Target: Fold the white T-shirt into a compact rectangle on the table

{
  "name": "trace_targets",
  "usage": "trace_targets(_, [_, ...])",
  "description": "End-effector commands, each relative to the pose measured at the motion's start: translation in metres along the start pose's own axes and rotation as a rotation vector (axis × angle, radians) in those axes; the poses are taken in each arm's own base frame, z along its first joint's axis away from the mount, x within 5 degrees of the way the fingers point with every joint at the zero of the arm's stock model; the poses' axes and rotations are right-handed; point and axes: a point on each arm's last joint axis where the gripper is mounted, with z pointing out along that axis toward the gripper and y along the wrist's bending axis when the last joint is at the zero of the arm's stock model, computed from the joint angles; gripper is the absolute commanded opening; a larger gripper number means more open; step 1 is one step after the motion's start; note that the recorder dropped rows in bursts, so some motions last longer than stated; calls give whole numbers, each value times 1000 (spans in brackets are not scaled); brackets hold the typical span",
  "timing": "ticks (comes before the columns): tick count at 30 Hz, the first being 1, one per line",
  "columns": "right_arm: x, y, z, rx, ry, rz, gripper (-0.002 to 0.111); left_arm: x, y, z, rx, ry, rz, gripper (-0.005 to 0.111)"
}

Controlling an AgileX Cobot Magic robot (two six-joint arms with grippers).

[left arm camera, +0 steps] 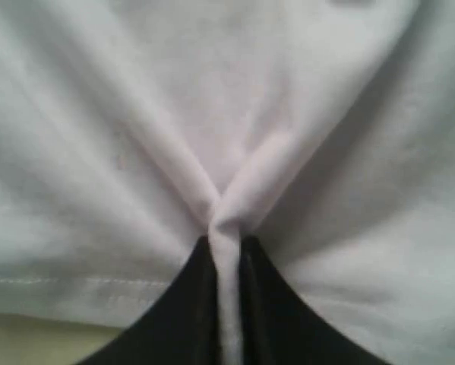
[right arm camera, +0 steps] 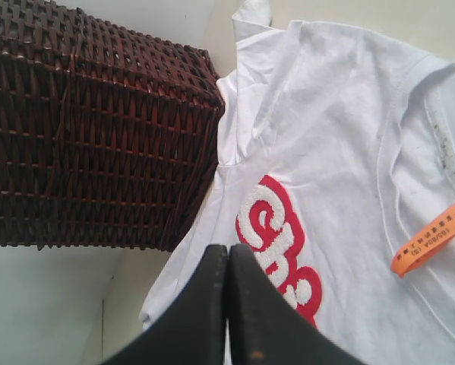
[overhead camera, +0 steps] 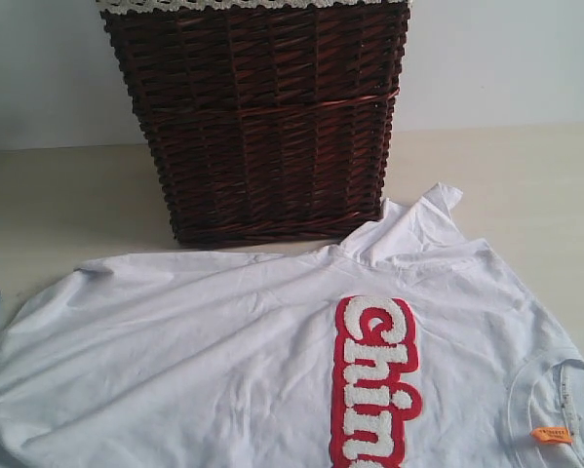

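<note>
shirt (overhead camera: 223, 370) spread on counter (overhead camera: 525, 175), red letters (overhead camera: 374, 380) up, just in front of basket (overhead camera: 262, 117); left pincer (left arm camera: 227, 251) clamped on fold of shirt by hem; right pincer (right arm camera: 227, 262) closed, empty, over shirt

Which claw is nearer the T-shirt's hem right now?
Left. The left claw is pinched on a fold of the white T-shirt beside its hem; the right claw hangs shut near the red lettering.

A: Where did the exterior camera look?
B: Low, toward the basket (overhead camera: 257, 117), over the white T-shirt (overhead camera: 223, 341).
A: The wrists?
B: Left sat tight on cloth between its jaws; right shared basket and lettering (right arm camera: 276, 243) beyond its jaws.
</note>
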Motion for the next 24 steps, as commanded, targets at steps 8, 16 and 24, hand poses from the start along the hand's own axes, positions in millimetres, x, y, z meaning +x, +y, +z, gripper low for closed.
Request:
trace_targets(8, [-1, 1, 0, -11, -7, -11, 0, -2, -13, 15, 54, -15, -30, 0])
trace_targets(16, [-1, 1, 0, -11, -7, -11, 0, -2, -13, 15, 54, -15, -27, 0])
trace_targets(24, [3, 3, 0, -38, 29, 79, 0, -2, -13, 15, 54, -15, -27, 0])
